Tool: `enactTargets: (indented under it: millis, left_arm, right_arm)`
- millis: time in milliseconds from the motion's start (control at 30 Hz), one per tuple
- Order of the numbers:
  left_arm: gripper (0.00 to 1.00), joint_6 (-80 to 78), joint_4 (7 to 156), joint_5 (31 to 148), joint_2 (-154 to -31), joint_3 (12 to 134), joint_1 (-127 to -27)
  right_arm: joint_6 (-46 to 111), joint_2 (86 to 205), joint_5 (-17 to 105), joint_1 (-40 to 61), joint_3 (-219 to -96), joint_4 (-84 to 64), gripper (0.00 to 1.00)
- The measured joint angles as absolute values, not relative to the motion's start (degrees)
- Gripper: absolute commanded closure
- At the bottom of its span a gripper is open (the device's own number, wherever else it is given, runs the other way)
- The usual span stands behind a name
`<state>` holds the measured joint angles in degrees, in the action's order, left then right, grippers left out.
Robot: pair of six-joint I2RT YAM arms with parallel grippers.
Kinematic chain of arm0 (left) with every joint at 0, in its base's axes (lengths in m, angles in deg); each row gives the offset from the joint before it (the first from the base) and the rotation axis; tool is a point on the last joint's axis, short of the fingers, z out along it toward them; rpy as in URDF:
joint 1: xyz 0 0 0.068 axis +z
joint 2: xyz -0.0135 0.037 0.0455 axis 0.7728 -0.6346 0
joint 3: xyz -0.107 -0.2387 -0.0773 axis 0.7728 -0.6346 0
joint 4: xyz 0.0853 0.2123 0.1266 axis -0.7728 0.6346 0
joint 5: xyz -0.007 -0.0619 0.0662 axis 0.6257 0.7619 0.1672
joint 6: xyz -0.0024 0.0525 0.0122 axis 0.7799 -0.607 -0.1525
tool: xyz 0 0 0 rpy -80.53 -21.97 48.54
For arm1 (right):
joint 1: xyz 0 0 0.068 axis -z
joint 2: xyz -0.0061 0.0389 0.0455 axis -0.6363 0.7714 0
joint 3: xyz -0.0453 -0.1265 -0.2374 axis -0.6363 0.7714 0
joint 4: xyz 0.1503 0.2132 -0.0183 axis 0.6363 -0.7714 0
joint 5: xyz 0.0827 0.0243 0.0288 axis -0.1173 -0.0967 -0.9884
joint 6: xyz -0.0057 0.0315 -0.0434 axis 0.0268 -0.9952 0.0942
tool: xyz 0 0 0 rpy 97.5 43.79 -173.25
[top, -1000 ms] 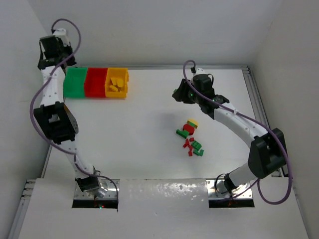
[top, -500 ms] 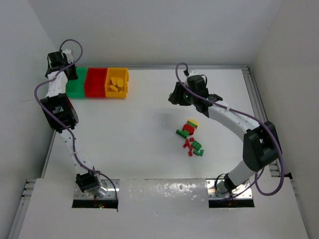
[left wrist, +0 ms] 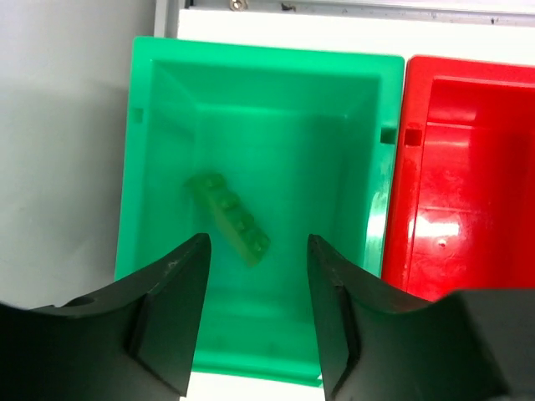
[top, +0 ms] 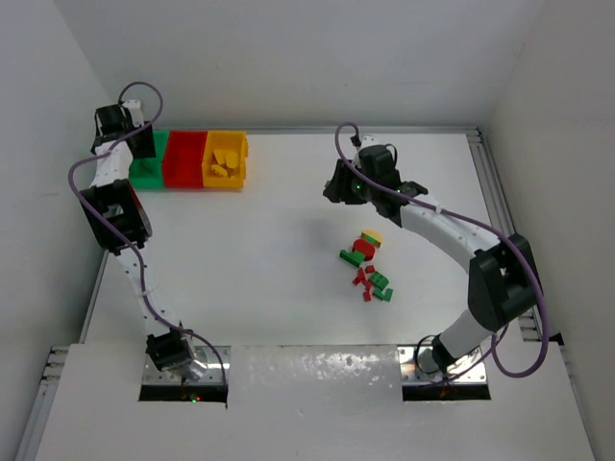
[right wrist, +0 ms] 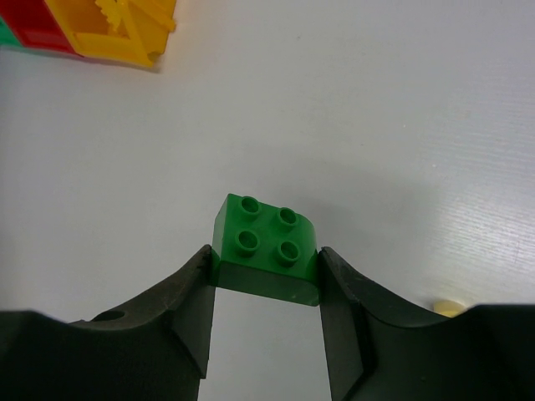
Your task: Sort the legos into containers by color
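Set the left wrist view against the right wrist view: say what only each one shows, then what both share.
Only the left wrist view: the inside of the green bin, with a long green brick lying in it below the open left gripper.
Only the right wrist view: the right gripper shut on a square green brick above the table, and a corner of the yellow bin.
Both: the red bin, a mere sliver in the right wrist view's top left corner.

Robot lab cell: white enclosure walls [top: 288,58], aluminium-framed table [top: 259,250].
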<state>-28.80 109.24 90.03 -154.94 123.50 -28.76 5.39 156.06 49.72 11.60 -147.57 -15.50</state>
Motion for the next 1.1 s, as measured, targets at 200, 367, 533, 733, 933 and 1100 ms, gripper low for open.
enactTargets:
  millis: [200,367,533,733,933,1100]
  left_arm:
    - [0.51,-28.4,108.0,89.7,-154.8,123.5,-28.7]
    - [0.54,-28.0,107.6,94.9,-151.1,122.0,-29.0]
    - [0.5,-50.9,114.6,103.3,-134.6,114.4,-34.6]
    - [0.22,-79.3,123.0,120.8,-107.6,90.5,-54.3]
    - [0.19,-84.8,121.8,129.1,-99.5,76.3,-56.9]
    - [0.19,-84.8,111.5,131.0,-95.7,66.3,-62.2]
  right_arm:
    - [6.7,156.1,49.8,11.2,-148.6,-16.0,1.0]
    - [10.5,156.0,48.2,9.6,-149.6,-16.4,1.0]
    - [11.7,153.9,43.4,9.0,-148.2,-14.3,1.0]
    - [10.4,149.9,39.1,9.0,-147.1,-10.5,1.0]
    - [6.6,148.6,36.1,7.2,-145.5,-5.1,1.0]
    - [3.9,148.6,34.0,4.4,-144.8,-3.8,1.0]
